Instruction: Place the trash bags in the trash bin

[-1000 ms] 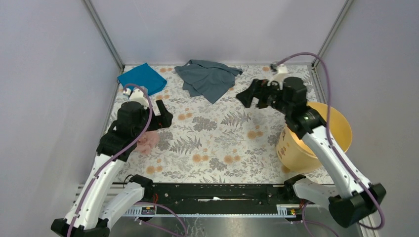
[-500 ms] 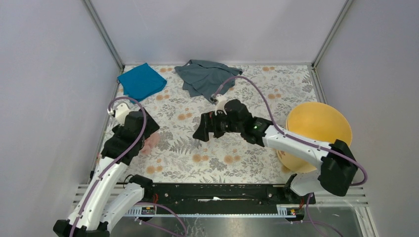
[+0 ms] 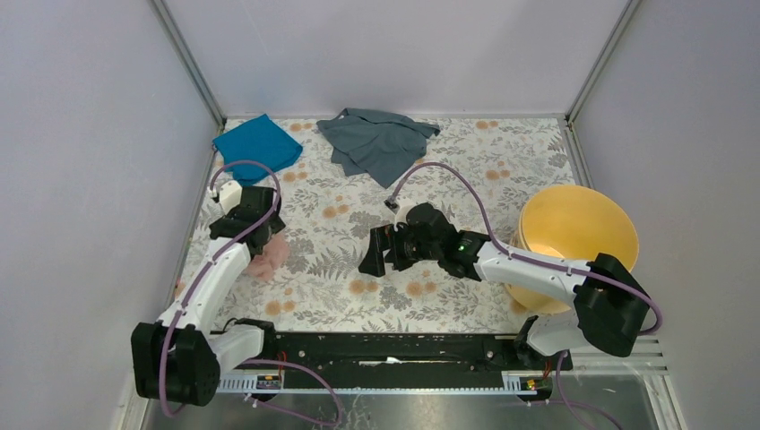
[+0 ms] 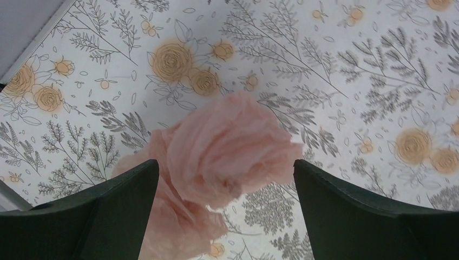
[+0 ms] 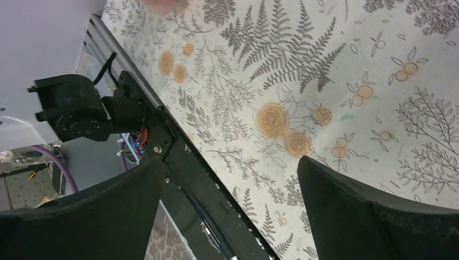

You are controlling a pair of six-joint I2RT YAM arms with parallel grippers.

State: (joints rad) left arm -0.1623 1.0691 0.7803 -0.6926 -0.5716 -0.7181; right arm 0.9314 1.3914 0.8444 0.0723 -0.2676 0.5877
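The pale pink trash bag (image 3: 270, 259) lies crumpled on the flowered table at the left. In the left wrist view the bag (image 4: 227, 149) sits between my two dark fingers, with the right finger (image 4: 379, 216) clear of it. My left gripper (image 3: 262, 242) is open and points down just over the bag. The yellow-orange trash bin (image 3: 574, 228) stands upright at the right edge. My right gripper (image 3: 373, 257) is open and empty, low over the table's middle and well left of the bin. In the right wrist view the gripper (image 5: 230, 162) hangs above the table's middle.
A teal cloth (image 3: 257, 143) lies at the back left and a grey cloth (image 3: 376, 143) at the back middle. The black front rail (image 3: 394, 345) runs along the near edge, also in the right wrist view (image 5: 178, 162). Grey walls close in three sides.
My right arm swung from the back beside the bin to the table's middle and came down low. My left gripper came down over the pink bag and tipped downward.
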